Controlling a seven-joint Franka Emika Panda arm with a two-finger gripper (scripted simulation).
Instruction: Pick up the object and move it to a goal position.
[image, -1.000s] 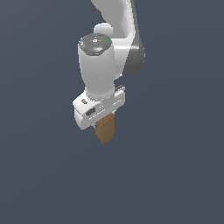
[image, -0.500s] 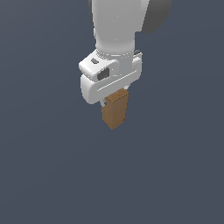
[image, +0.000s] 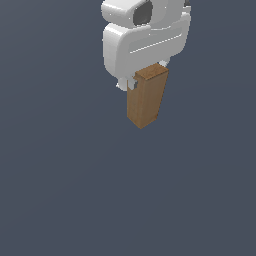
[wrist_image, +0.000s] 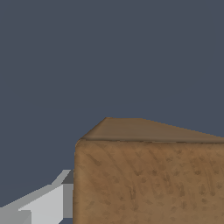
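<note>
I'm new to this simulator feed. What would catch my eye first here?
The tall brown wood-textured rectangular block stands out, hanging slightly tilted beneath the white robot gripper near the exterior view's top. In the wrist view the block fills the lower frame, one white finger beside it, against plain dark grey.

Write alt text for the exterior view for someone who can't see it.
A white robot gripper holds a tall brown wooden block hanging slightly tilted below it, against a plain dark grey-blue background. Nothing else is visible.

block (image: 146, 97) hides one claw (image: 134, 85) fingertip; arm cut off above.
</note>
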